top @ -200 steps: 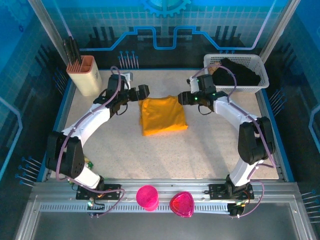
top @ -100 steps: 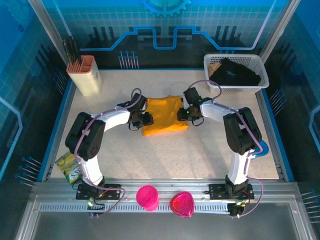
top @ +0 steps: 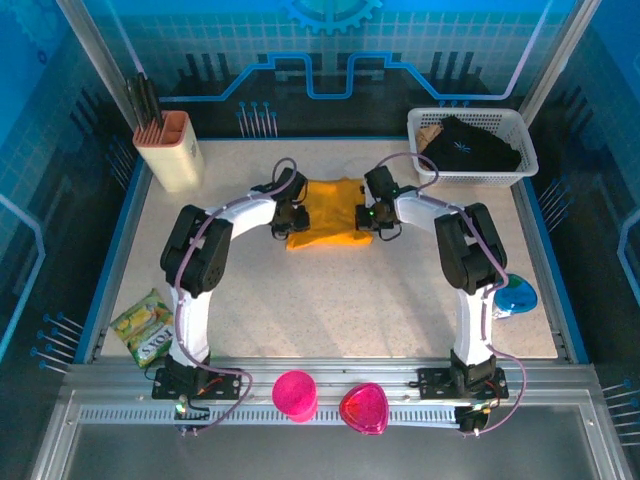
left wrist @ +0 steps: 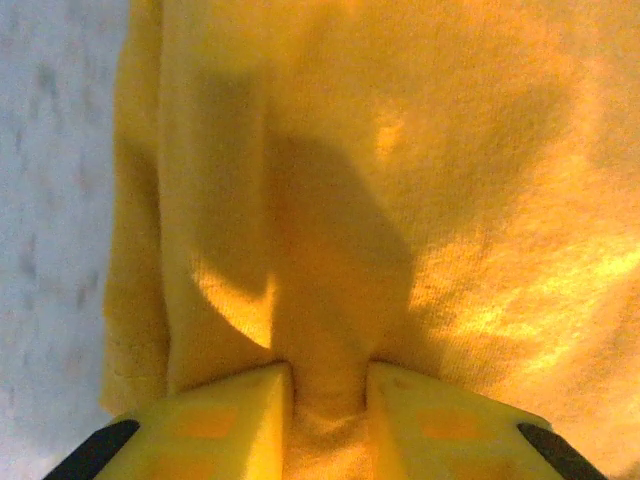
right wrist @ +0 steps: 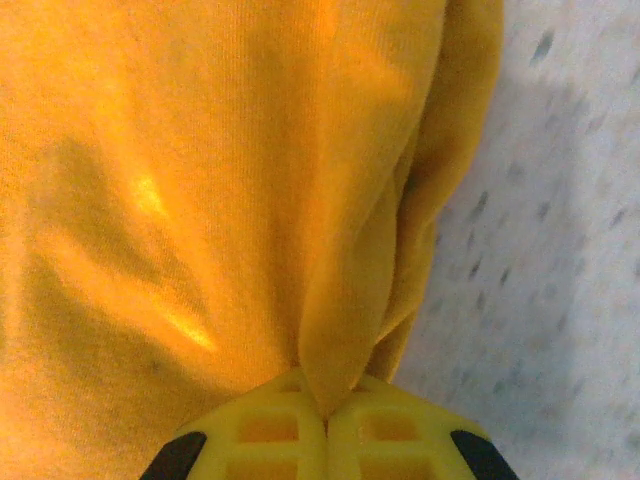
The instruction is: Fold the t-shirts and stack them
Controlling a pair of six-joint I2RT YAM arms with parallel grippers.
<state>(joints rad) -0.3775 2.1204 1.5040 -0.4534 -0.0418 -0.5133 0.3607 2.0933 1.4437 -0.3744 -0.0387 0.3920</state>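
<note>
Left pincer [left wrist: 330,378] and right pincer [right wrist: 325,398] pinch seemingly opposite t-shirt [top: 325,215] edges.

Matt knitted cloth t-shirt [left wrist: 400,200], speckled matt tabletop [top: 330,300] — white plastic mesh basket [top: 470,172], glossy pink cup [top: 295,393]

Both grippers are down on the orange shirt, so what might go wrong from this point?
1. The left gripper and right gripper each pinch just a narrow ridge of fabric at opposite side edges of the folded t-shirt. A lift may raise only the top layer and undo the fold.
2. The pinches are small, so fabric might slip out of one, leaving the t-shirt skewed on the table.
</note>
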